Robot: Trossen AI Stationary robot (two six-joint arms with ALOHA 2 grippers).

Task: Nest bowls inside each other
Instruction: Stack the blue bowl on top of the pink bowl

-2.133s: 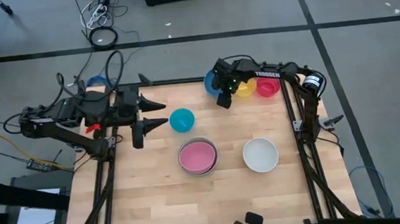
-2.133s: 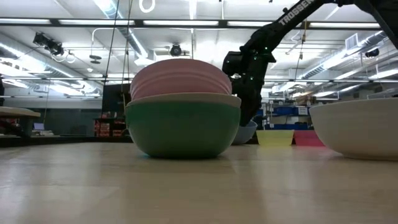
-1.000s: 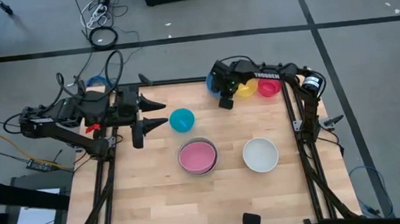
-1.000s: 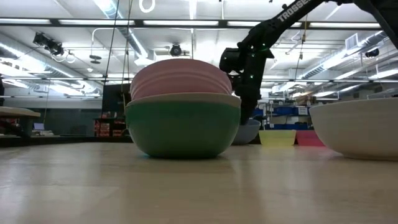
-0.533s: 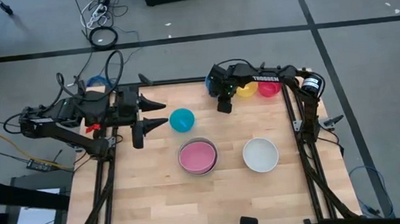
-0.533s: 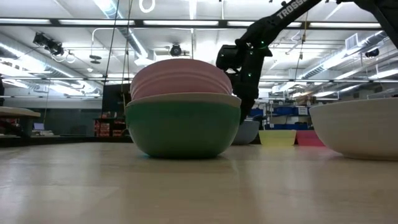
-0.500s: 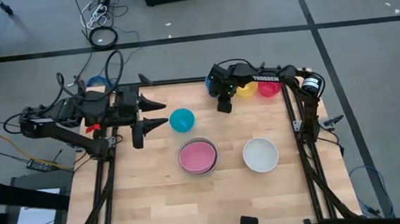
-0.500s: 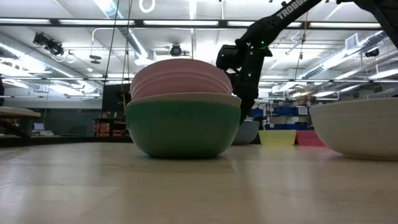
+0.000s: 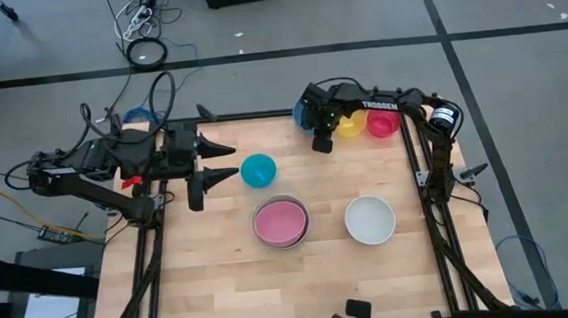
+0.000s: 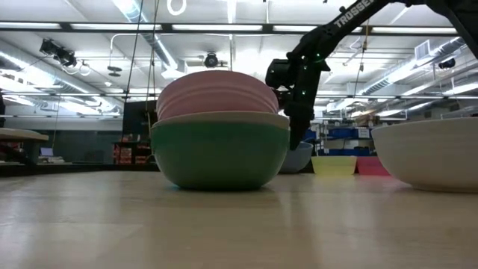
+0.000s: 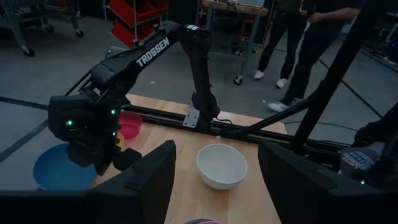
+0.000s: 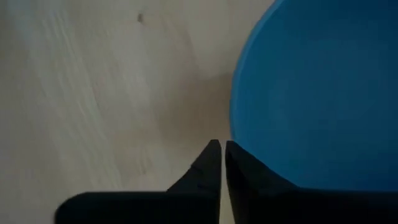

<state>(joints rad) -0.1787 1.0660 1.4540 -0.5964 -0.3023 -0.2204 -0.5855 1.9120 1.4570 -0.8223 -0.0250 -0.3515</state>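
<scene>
Looking down from the high view, the right gripper [image 9: 321,142] hangs at the far edge of the table [image 9: 233,293], just beside the blue bowl [image 9: 301,115], with the yellow bowl [image 9: 349,126] and red bowl [image 9: 383,124] in a row to its right. The cyan bowl [image 9: 258,170] sits alone left of centre, the pink bowl [image 9: 280,222] tops a stack nearer the middle, and the white bowl [image 9: 370,219] stands to its right. The left gripper [image 9: 214,162] waits at the left edge, fingers spread wide.

From table height, the pink bowl rests in a pale bowl inside the green bowl [image 10: 219,157]; the right arm drops behind them.

The left wrist view shows the right arm over the blue bowl's rim.

In the right wrist view the fingertips [image 12: 213,160] are clenched together on nothing, just outside the blue rim. To grip well, I judge the jaws should reopen, straddle the rim with one finger inside, then close before lifting.
</scene>
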